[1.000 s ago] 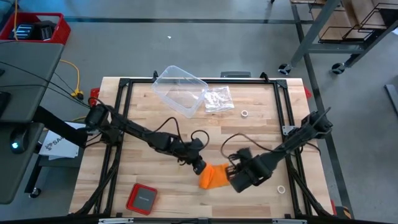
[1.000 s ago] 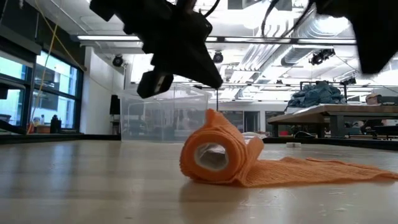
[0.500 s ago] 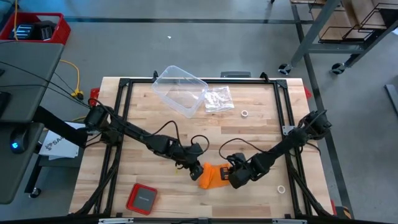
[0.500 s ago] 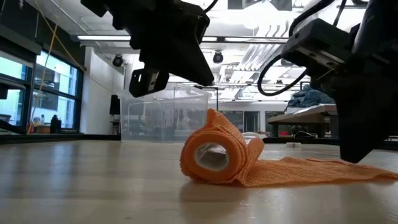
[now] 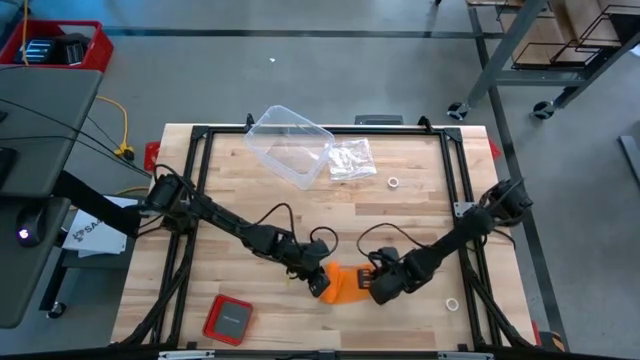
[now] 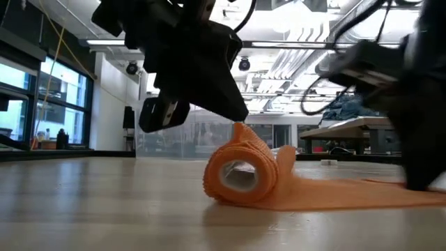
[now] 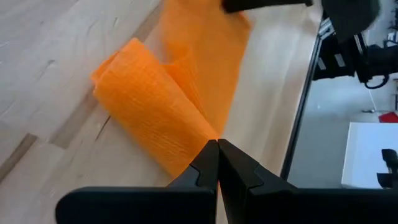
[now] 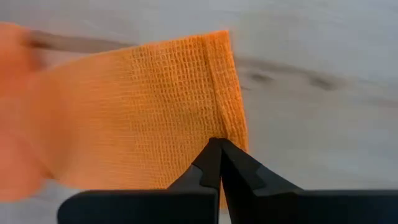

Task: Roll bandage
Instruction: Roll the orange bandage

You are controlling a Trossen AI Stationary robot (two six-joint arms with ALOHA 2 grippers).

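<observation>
Butcher-block planking covers the table [image 5: 240,180], and the work sits toward its 6 o'clock edge. From the 9 o'clock side the left claw [image 5: 318,280] reaches in, clenched tip to tip, its closed point pressed against the rolled end of the bandage [image 5: 343,283]; whether any fabric is pinched there I cannot tell. That roll is loose and hollow, with a flat tail running out toward 3 o'clock, where the right claw [image 5: 375,288] is likewise clenched, its tips down on the tail's free end. The likely failure is the coil slackening: if the right claw lets the tail go limp or drags it sideways, the layers should telescope or spring open. A hard push from the left claw could squash the hollow core flat. Open room lies toward 12 o'clock, before the clear tub [image 5: 289,145] and crinkled bag [image 5: 351,159]; the red case [image 5: 228,319] at 7 o'clock and the near frame rail leave less margin.
</observation>
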